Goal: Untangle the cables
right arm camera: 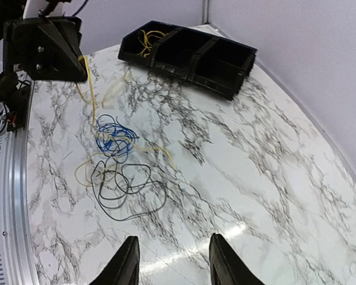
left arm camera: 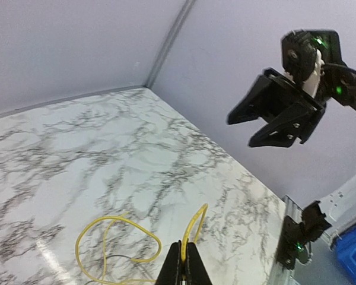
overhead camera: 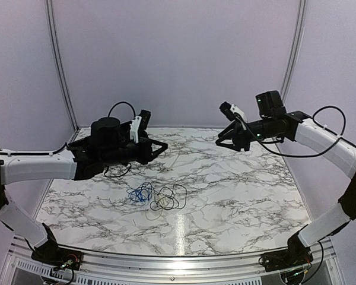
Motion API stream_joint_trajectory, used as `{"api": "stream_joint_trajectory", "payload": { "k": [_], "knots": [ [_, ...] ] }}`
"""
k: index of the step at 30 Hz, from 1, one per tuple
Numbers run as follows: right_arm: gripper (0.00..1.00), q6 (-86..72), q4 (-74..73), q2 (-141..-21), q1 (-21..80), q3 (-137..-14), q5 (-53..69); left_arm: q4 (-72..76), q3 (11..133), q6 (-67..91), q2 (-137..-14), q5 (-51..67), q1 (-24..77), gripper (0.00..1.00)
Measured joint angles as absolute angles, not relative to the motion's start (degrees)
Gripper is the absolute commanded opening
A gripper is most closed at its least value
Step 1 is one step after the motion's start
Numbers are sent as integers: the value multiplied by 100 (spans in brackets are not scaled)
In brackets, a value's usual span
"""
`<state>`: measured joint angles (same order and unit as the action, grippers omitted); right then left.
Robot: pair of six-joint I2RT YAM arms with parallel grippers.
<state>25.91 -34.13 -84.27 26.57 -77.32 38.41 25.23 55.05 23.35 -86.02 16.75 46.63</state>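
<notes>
I'm pinching the thin yellow looped cable point(left arm camera: 194, 224) in my left pincer point(left arm camera: 183, 244); my right pincer point(right arm camera: 173, 237) is hovering wide, empty, near the far edge of the marbled white surface point(overhead camera: 237, 196).

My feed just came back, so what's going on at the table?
The left gripper is shut on a yellow cable, holding part of it up from the heap. The blue cable and black cable lie looped together on the table. The right gripper hangs open and empty above it.
</notes>
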Motion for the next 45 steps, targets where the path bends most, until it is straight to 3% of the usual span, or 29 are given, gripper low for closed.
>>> {"api": "stream_joint_trajectory", "payload": {
  "k": [4, 13, 22, 30, 45],
  "knots": [
    [41, 2394, -2838, -7872, 1898, -6901, 4073, 1634, 5472, 2158, -8036, 679, 4407, 0],
    [40, 2056, -1439, -7638, 1382, -5170, 4329, -908, 6276, 1468, -7706, -1455, 3680, 0],
    [41, 2145, -1085, -7596, 1347, -4923, 4462, -2128, 6772, 993, -7516, -2576, 2698, 0],
    [40, 2322, -1085, -7592, 1347, -4923, 4480, -2429, 6997, 740, -7612, -2775, 1925, 0],
    [40, 2536, -1114, -7583, 1347, -4925, 4425, -1712, 7642, 792, -9275, -1433, 580, 0]
  ]
}}
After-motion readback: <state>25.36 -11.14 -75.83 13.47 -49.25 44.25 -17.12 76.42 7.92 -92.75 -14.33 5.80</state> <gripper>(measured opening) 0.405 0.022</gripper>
